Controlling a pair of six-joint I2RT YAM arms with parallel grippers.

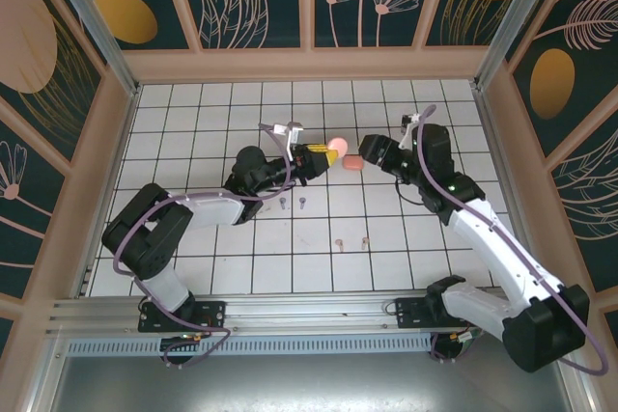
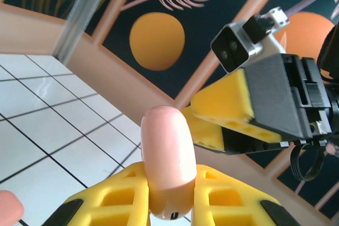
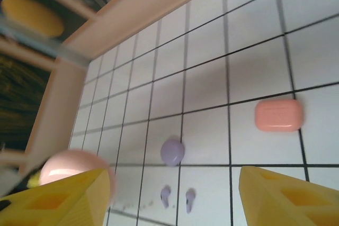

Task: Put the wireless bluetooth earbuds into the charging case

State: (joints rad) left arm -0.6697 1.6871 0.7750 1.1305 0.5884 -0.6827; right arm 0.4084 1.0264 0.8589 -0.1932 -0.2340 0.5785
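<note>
Earbuds (image 3: 165,196), tiny lilac stemmed plastic buds, lie on the white tiled tabletop (image 3: 254,56), left fingers (image 2: 116,199) clamp a closed pale-pink oval case (image 2: 167,152) aloft, right fingers (image 3: 280,194) spread nearby, so a handover to the right gripper likely comes next.

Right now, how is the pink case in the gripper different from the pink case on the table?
The held pink case is pinched in the left gripper, up off the table; the other pink case lies on it, ungripped. The held one sticks out lengthwise from the gripper; the other lies flat. The held one is paler pink and rounder; the other is a salmon-pink rounded rectangle.
</note>
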